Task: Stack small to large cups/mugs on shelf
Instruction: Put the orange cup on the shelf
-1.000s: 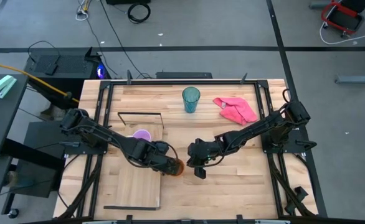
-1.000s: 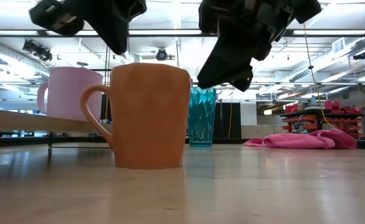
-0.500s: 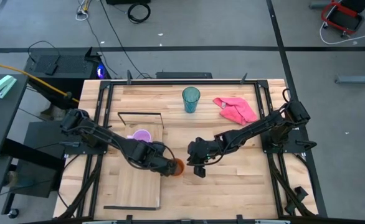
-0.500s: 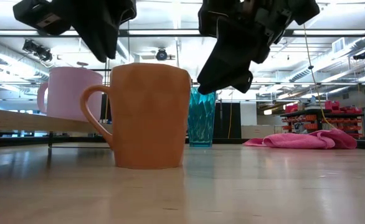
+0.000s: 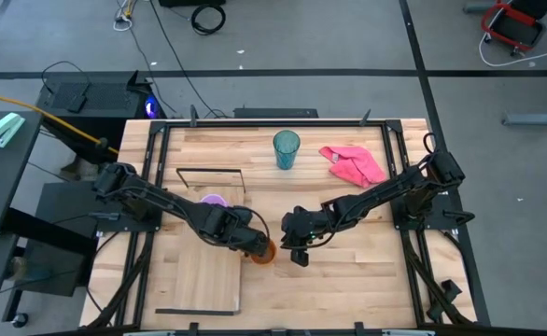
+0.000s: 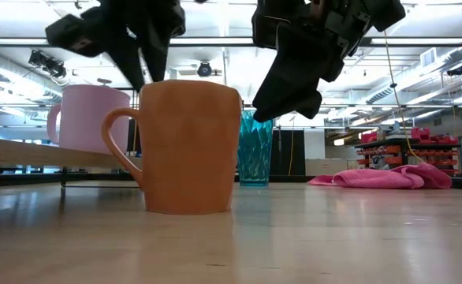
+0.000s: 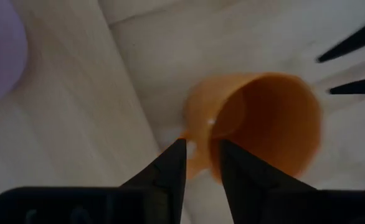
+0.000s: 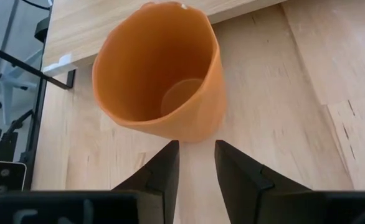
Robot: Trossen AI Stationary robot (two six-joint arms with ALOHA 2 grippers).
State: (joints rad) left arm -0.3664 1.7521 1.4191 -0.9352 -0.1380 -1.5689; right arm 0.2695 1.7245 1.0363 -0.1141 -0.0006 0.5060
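Note:
The orange mug (image 5: 263, 251) stands upright on the tabletop, just right of the shelf plank (image 5: 203, 280). The lilac mug (image 5: 214, 201) stands on the plank near its black wire frame (image 5: 210, 172). The teal tumbler (image 5: 287, 149) stands at the far middle. My left gripper (image 7: 200, 155) points steeply down over the orange mug's handle (image 7: 195, 149). It is open, one finger on each side of the handle, and I see no touch. My right gripper (image 8: 196, 155) hangs open just right of the orange mug (image 8: 161, 74), clear of it.
A crumpled pink cloth (image 5: 354, 165) lies at the far right of the table. In the low view both grippers hang over the orange mug (image 6: 188, 146), with the lilac mug (image 6: 89, 118) behind it at the left. Bare slatted tabletop (image 5: 348, 280) lies near the front right.
My left gripper has tipped a little steeper and its fingertips have sunk toward the orange mug's handle side. The orange mug has stayed where it was, upright. My right arm has kept its place.

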